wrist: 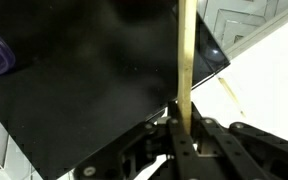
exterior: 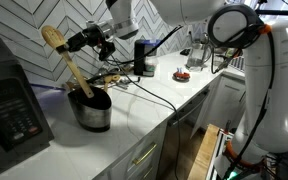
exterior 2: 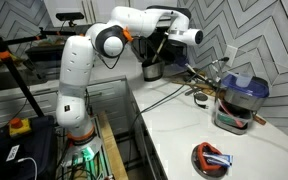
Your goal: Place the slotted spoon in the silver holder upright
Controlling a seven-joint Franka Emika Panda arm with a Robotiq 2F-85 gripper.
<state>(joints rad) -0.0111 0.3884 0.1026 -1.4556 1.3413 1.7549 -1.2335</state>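
A Franka arm (exterior 2: pixel 79 70) reaches across a white kitchen counter (exterior: pixel 134 130) with the spoon (exterior: pixel 64 58) pinched in its gripper (exterior: pixel 76 45). In an exterior view the spoon stands tilted at upper left. Its oval head leans toward the herringbone tile wall, and its handle slants down and right to the holder (exterior: pixel 92 112). The handle's lower end sits at the holder's dark mouth, apparently just inside the rim. The holder stands upright on the counter at lower left of centre, just right of a black appliance (exterior: pixel 9 110).

The wrist view shows the pale handle (wrist: pixel 187 60) running straight up the frame from the bottom. The fingers are pressed against it on both sides (wrist: pixel 186 128), and the appliance's dark face (wrist: pixel 84 90) fills the background.

From the opposite side, the holder (exterior 2: pixel 152 70) appears small at upper centre, beneath the arm's dark wrist. The spoon's pale handle can be made out there. A blue-lidded container (exterior 2: pixel 239 100) stands at the right of that frame.
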